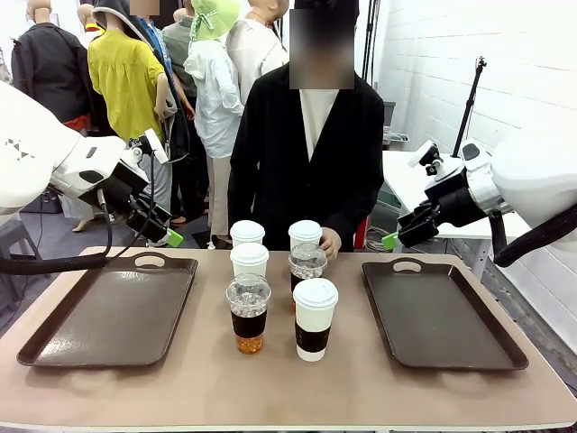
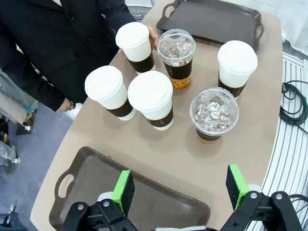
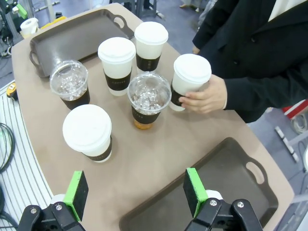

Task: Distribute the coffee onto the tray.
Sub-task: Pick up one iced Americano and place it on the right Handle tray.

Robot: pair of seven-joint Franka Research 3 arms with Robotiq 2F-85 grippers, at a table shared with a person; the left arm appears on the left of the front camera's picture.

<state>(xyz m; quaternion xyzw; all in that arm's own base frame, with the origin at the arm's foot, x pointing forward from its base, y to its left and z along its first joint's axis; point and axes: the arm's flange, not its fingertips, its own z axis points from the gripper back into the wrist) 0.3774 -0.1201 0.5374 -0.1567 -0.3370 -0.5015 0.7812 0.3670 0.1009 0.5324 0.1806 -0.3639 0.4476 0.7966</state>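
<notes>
**Stage:** opening, as judged. Both trays are bare and no cup is placed.

**Left end effector** (image 2: pixel 180 188): jaws fully apart, holding nothing. It hovers over the left tray (image 2: pixel 91 168), directly below it.

**Right end effector** (image 3: pixel 135 191): jaws fully apart, holding nothing. It hovers over the right tray (image 3: pixel 231 187), directly below it.

**Coffee:** four white cups (image 2: pixel 150 96) and two iced cups (image 2: pixel 214 113). They stand upright in a tight cluster on the bench (image 2: pixel 159 154), ahead of each end effector and between the trays.

**Hand** (image 3: pixel 206 96): the person's, wrapped round the held cup (image 3: pixel 191 77), a white one at the cluster's right as the right end effector looks.

**Next move, judged:**
- One end effector takes an outer cup, lowers its jaws around the sleeve, closes gently and lifts straight up.
- The cups stand close together, so the inner ones leave little room for a finger.
- The held cup is best left until the hand lets go.

**Views compared:**
- The right wrist view gives the hand's grip plainly. In the front view just a few fingers peep out beside that cup, and in the left wrist view the cup hides most of the hand.
- The wrist views give the jaw gaps. The front view gives each end effector side-on, raised above the bench.
</notes>
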